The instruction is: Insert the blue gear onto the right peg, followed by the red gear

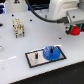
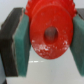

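**Red gear in the gripper, blue gear on the plate**

While the white robot arm (image 1: 60, 12) is reaching in from the top of the exterior view, its gripper (image 1: 74, 30) is hanging above the white table (image 1: 12, 55) toward the exterior view's right, with the small round red gear (image 1: 75, 30) showing at its tip. Well apart from it, nearer the camera, the grey black-rimmed rectangular plate (image 1: 45, 57) is lying flat on the table. The wide, flat bright-blue gear (image 1: 52, 52) is sitting on the plate's half toward the exterior view's right, around the right peg, whose dark tip can be made out through the gear's centre hole. The twin pin (image 1: 37, 56) is standing bare on the other half. A small cream-coloured blocky object (image 1: 18, 27) is sitting on the table toward the exterior view's left.

In the wrist view, the gripper (image 2: 49, 45) is pinching the red gear (image 2: 50, 34) between its two teal pads (image 2: 23, 46), one on each side of the toothed rim. The gear's centre hole is facing the camera, and the pale table is lying below.
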Controlling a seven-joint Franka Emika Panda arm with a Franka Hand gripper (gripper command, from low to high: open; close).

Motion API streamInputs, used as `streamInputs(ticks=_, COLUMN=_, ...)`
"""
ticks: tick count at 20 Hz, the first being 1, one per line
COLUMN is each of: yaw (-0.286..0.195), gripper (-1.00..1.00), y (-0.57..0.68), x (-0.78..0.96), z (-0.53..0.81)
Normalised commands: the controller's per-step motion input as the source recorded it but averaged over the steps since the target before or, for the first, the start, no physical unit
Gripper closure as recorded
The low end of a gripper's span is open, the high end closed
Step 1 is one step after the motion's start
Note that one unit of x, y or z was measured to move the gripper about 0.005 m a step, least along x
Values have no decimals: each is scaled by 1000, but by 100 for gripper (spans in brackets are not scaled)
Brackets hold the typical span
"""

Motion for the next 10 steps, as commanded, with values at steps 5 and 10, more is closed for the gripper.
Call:
streamInputs(ticks=5, yaw=0, gripper=100, y=-409, x=501, z=478)
streamInputs(ticks=10, yaw=0, gripper=100, y=-448, x=518, z=461)
